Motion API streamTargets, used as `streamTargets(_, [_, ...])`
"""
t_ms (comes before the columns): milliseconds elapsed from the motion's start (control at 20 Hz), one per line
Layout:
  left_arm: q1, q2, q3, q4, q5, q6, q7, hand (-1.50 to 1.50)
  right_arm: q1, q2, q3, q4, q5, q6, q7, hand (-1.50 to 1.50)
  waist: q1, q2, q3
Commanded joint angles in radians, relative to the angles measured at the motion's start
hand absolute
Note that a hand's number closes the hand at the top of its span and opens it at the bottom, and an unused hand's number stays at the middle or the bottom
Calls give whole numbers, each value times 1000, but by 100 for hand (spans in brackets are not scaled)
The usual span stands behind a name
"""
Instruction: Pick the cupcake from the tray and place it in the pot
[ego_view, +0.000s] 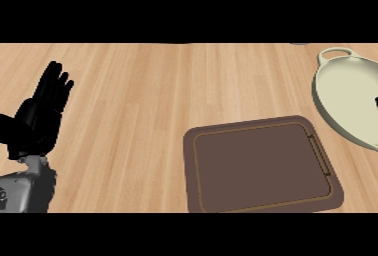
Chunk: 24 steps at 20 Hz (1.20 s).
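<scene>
The brown square tray (262, 165) lies on the wooden counter at the lower middle right, and its surface is bare. No cupcake shows anywhere in the head view. The cream pot (347, 95) with a loop handle (334, 51) sits at the right edge, partly cut off. A small dark speck at the picture's right edge overlaps the pot; I cannot tell what it is. My left hand (40, 117) rests open at the far left with its fingers up, far from the tray. The right hand does not show.
Bare wooden counter (148, 90) spreads between the left hand and the tray and across the top of the view. The tray has a thin handle (319, 155) along its right side, close to the pot.
</scene>
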Motion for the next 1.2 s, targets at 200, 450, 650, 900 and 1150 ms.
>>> streamTargets(200, [0, -24, -18, 37, -24, 8, -38, 0, -243, -54, -3, 557, 122, -237, -207, 150, 9, 3, 1])
streamTargets(450, [0, -21, -28, 7, -13, -5, -5, 0, -304, -73, -47, 779, 77, -167, -238, 150, 20, 7, 3])
streamTargets(650, [17, -32, -43, -2, -25, -3, -25, 0, -359, -81, -70, 883, 38, -63, -274, -150, 31, 11, 4])
streamTargets(900, [6, -29, -25, 2, -11, -5, -32, 0, -372, -79, -138, 946, -59, 81, -421, -150, 17, 9, 4])
streamTargets(1150, [-45, -22, -6, 65, -28, 18, -38, 0, -430, -88, -272, 968, -208, 180, -491, -150, 9, 16, 6])
